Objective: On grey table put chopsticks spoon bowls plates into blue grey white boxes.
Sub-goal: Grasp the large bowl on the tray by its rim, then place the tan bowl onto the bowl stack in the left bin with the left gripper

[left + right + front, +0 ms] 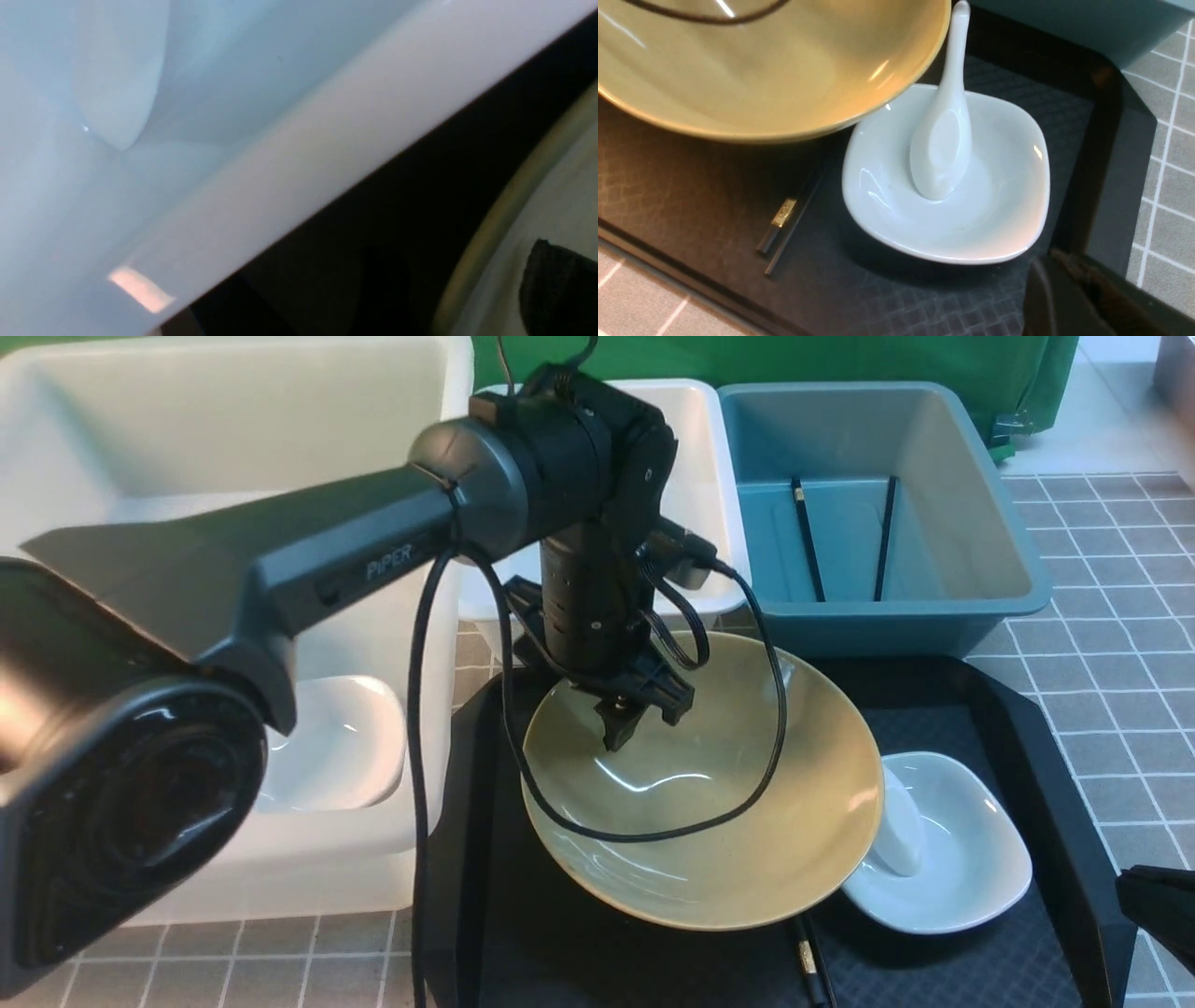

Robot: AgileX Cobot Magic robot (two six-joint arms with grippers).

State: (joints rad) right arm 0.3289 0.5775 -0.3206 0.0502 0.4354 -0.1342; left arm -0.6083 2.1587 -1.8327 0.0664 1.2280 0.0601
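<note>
A yellow bowl sits tilted on the black tray, its near right edge resting over a white plate that holds the spoon. My left gripper points down at the bowl's far rim with its fingers apart. In the left wrist view one finger is inside the bowl rim. Two chopsticks lie in the blue box. More chopsticks poke out from under the bowl, beside the plate and spoon. My right gripper is shut and empty at the tray's near right corner.
The large translucent box on the left holds another white plate. A mid-sized white box stands behind my left wrist. The black tray lies on the grey table. My left arm's cable loops over the bowl.
</note>
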